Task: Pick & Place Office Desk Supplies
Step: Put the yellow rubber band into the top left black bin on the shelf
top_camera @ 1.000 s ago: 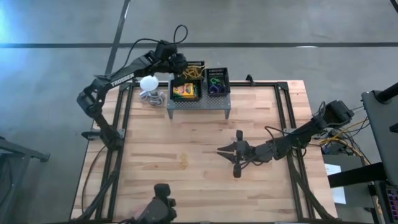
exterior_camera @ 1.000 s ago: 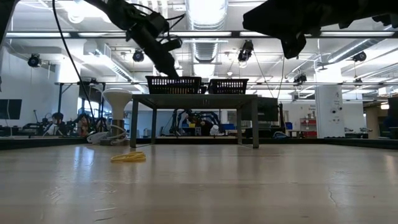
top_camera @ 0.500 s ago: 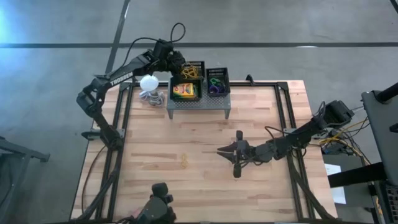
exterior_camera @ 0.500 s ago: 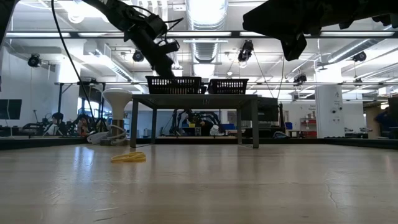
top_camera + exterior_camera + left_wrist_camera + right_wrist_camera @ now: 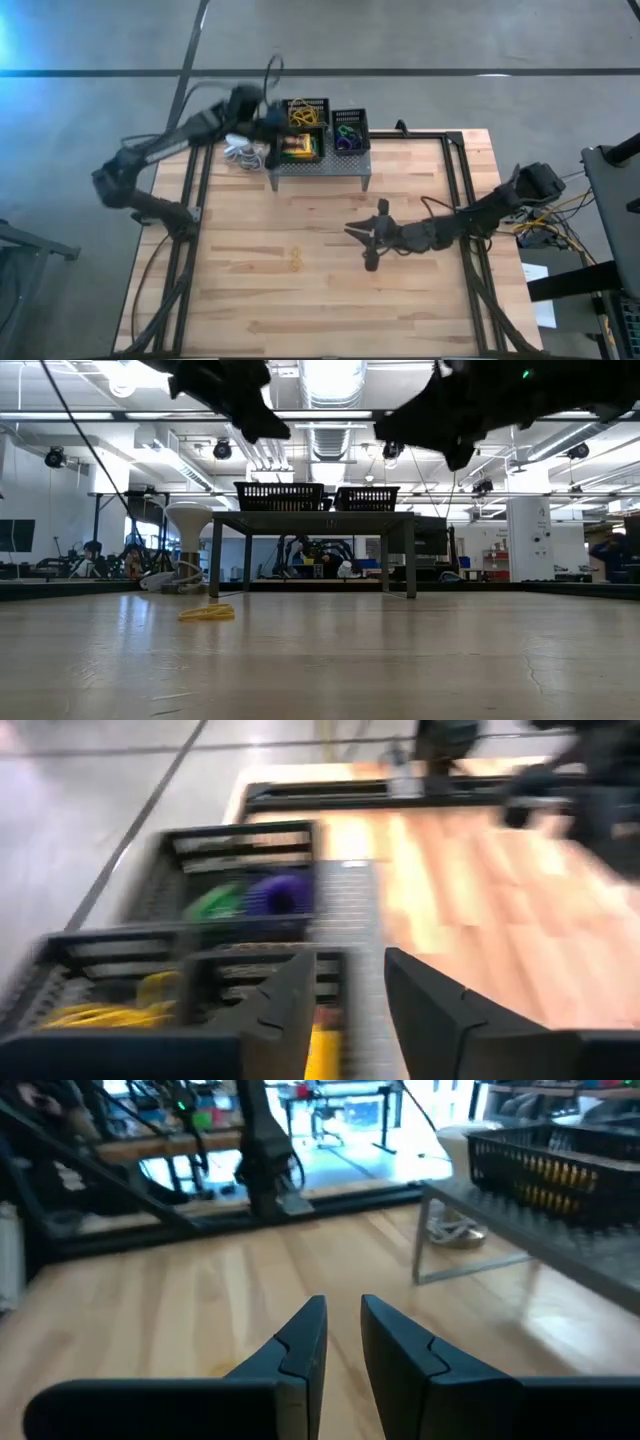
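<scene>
Overhead, left gripper (image 5: 345,990) parted, empty, above mesh trays (image 5: 305,112), right gripper (image 5: 342,1335) narrowly parted, empty, no legible writing.

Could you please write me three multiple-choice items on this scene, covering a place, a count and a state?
1. Where does the loose rubber band lie?
A. On the bare table
B. In a tray
C. In the right gripper

2. How many trays sit on the grey stand?
A. One
B. Three
C. Six

3. How are the left gripper fingers set?
A. Clamped on a box
B. Apart, holding nothing
C. Closed on a ring

Answers:
1 A: the high view shows it alone on the wood, left of the right gripper.
2 B: the high view shows three black mesh trays side by side on the stand.
3 B: the left wrist view shows an empty gap between the fingers.
</scene>
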